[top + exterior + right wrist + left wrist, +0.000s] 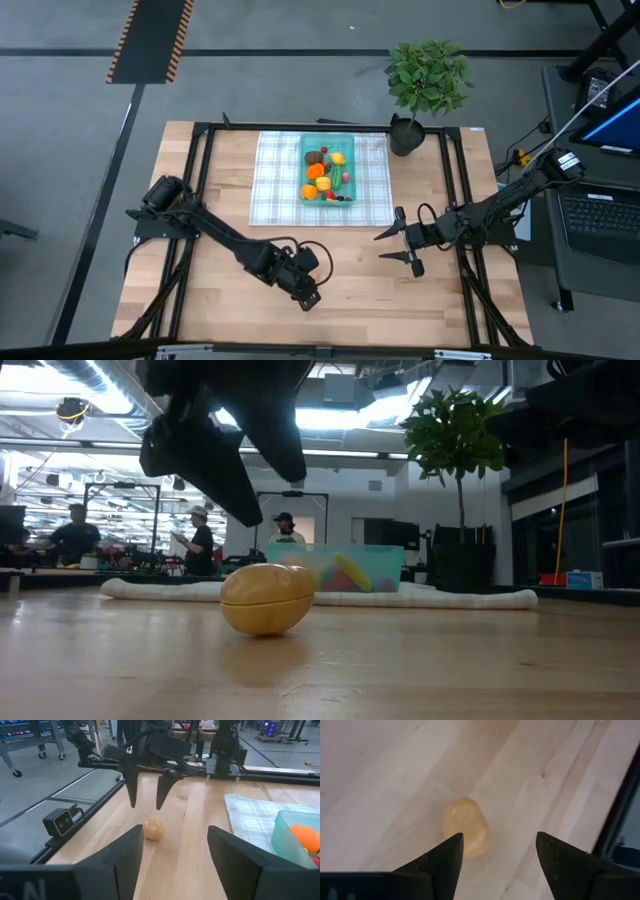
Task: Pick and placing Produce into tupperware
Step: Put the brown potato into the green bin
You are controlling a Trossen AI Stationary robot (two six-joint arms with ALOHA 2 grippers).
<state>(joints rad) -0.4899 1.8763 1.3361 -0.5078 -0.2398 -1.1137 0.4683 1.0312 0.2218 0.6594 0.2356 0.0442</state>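
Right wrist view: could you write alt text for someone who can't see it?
A tan potato lies on the wooden table, with the left gripper hanging open just above it. At the edge, a teal tupperware sits on a checked cloth.

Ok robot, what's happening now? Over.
Left hand open above tan potato on wooden table. Right hand open, empty. Nothing blocking.

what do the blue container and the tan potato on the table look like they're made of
The container looks like thin translucent plastic: the fruit shows through its teal wall. The potato seems to be hard moulded plastic, smooth with a slight sheen and a seam around its middle, though it could be rubber.
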